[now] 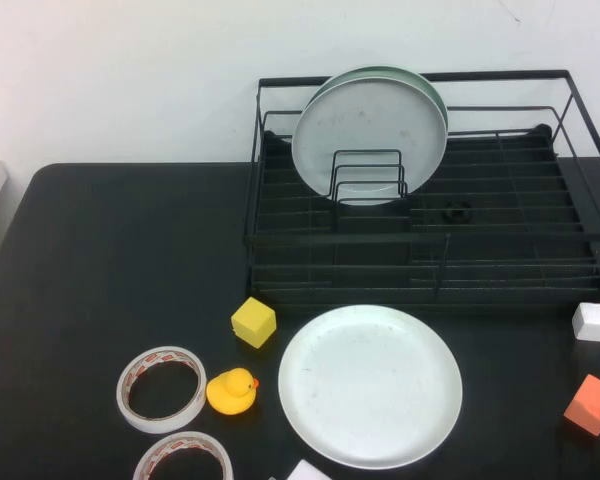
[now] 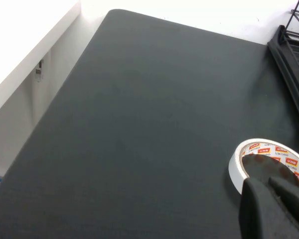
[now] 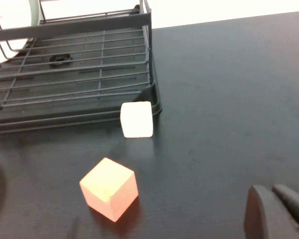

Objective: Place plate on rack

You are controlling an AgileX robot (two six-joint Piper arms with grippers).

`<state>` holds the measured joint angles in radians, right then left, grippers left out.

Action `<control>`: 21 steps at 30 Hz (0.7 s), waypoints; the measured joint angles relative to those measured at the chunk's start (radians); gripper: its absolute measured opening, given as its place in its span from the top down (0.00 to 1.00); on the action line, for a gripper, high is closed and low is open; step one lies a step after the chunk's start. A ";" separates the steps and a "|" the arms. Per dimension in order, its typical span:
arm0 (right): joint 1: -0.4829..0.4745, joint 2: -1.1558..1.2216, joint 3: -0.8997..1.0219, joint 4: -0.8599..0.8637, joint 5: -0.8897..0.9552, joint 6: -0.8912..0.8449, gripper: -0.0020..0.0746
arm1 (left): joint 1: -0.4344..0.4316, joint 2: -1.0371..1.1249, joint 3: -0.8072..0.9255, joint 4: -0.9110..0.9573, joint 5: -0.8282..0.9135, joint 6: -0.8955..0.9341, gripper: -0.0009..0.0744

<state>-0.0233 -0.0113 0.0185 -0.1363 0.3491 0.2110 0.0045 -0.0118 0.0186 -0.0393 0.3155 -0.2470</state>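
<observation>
Black table (image 1: 110, 260) against white wall (image 1: 130, 80)

A glossy white plate (image 1: 370, 386) lies flat on the black table (image 1: 100, 260), just in front of the black wire dish rack (image 1: 430, 270), with neither gripper in the high view. In the rack a duller grey smudged plate (image 1: 370, 125) stands upright behind small wire dividers (image 1: 368, 178), with a mint-green plate (image 1: 425, 82) leaning close behind it. Left of the white plate sit a yellow cube (image 1: 253, 322), a yellow rubber duck (image 1: 231, 391) and two tape rolls (image 1: 161, 388) (image 1: 183, 458), while a white cube (image 1: 594, 321) and an orange cube (image 1: 591, 404) sit to its right.
</observation>
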 joint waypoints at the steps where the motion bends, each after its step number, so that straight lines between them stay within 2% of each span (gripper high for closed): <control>1: 0.000 0.000 0.000 0.000 0.000 0.000 0.98 | 0.000 0.000 0.000 0.000 0.000 0.000 0.99; 21: 0.000 0.000 0.000 0.008 0.000 0.004 0.98 | 0.000 0.000 0.000 0.000 0.000 0.000 0.99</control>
<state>-0.0233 -0.0113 0.0185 -0.1281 0.3491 0.2149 0.0045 -0.0118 0.0186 -0.0393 0.3155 -0.2470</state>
